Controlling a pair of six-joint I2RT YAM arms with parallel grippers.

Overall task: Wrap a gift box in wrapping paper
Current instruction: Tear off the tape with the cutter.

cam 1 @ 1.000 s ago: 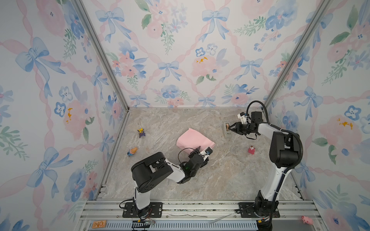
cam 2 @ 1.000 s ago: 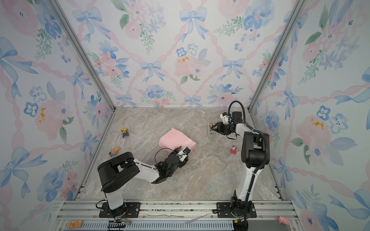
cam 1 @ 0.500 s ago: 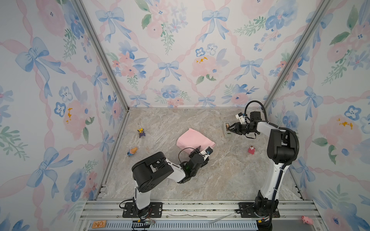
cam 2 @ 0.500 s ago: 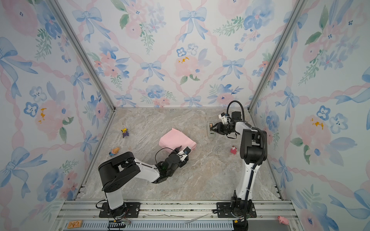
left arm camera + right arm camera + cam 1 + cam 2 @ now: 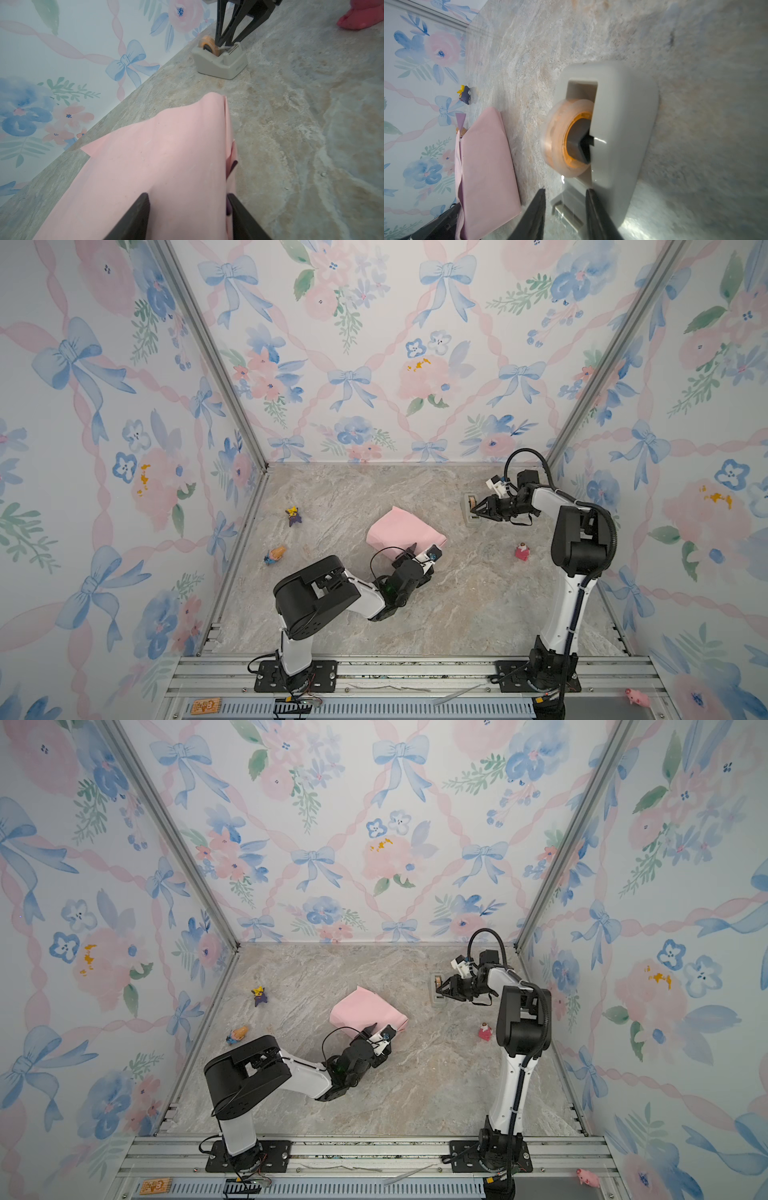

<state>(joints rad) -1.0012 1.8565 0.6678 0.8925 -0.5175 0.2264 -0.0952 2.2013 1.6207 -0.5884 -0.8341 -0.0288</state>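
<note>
Gift box hidden, presumably inside the folded wrapping paper [image 5: 405, 531], pink side out, mid table [image 5: 457, 614]. Left gripper [image 5: 187, 196] clamps the bundle's sides, likely pinning the fold. Right gripper [image 5: 565, 190] at the tape dispenser [image 5: 623, 124], jaws apart around the tape end, nothing pinched yet.

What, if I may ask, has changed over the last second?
The right claw stayed at the tape dispenser while its elbow swung slightly inward. Nothing was taken or released. The left claw stays clamped on the paper; the toys have not moved.
</note>
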